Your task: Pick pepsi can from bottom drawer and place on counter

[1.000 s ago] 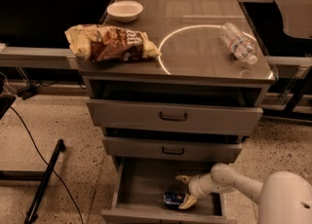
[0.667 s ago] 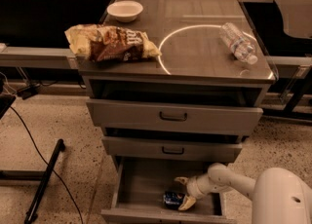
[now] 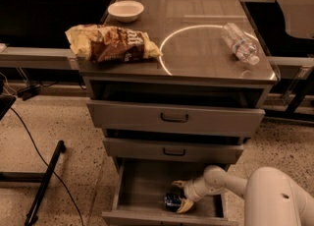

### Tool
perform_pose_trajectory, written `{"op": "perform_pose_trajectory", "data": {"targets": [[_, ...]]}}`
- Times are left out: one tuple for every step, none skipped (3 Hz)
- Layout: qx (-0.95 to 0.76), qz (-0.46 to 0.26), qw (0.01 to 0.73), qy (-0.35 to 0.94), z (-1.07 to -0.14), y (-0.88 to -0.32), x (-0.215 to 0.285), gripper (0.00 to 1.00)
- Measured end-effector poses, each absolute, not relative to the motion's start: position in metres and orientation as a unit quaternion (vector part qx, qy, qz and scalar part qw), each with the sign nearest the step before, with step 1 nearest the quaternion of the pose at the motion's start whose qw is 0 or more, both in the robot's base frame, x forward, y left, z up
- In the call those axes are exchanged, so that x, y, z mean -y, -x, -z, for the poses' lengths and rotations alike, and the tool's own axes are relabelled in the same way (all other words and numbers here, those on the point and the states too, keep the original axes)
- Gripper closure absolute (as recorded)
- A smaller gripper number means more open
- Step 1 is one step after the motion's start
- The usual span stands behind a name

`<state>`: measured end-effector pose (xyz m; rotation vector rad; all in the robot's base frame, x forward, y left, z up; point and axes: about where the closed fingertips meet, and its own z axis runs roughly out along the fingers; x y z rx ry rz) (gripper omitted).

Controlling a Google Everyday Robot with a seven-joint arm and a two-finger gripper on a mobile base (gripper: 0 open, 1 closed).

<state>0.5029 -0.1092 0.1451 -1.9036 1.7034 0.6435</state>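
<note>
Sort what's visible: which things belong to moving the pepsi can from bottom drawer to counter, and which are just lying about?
Job: pepsi can, lying in the open bottom drawer; gripper, open, at the can inside that drawer; counter.

Lying about: chip bag, white bowl, water bottle, all on the counter.

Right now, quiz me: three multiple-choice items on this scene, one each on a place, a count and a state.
1. The pepsi can lies: A on the floor; B in the bottom drawer; C in the top drawer.
2. Things on the counter: A one; B three; C five.
3. The water bottle: A stands upright; B lies on its side; C stands on its cap.
B: it lies in the pulled-out drawer, beside the open gripper. B: bowl, chip bag, water bottle. B: it lies flat.
</note>
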Motion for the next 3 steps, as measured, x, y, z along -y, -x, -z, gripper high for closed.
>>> {"op": "perform_pose_trajectory", "data": {"targets": [[-0.63,-0.243,0.241,0.697,-0.133,-0.503,0.108,0.26],[-0.641,-0.248,0.225,0.691,-0.12,-0.503,0.111,0.3],[-0.648,-0.25,0.215,0.686,-0.114,-0.503,0.113,0.47]]}}
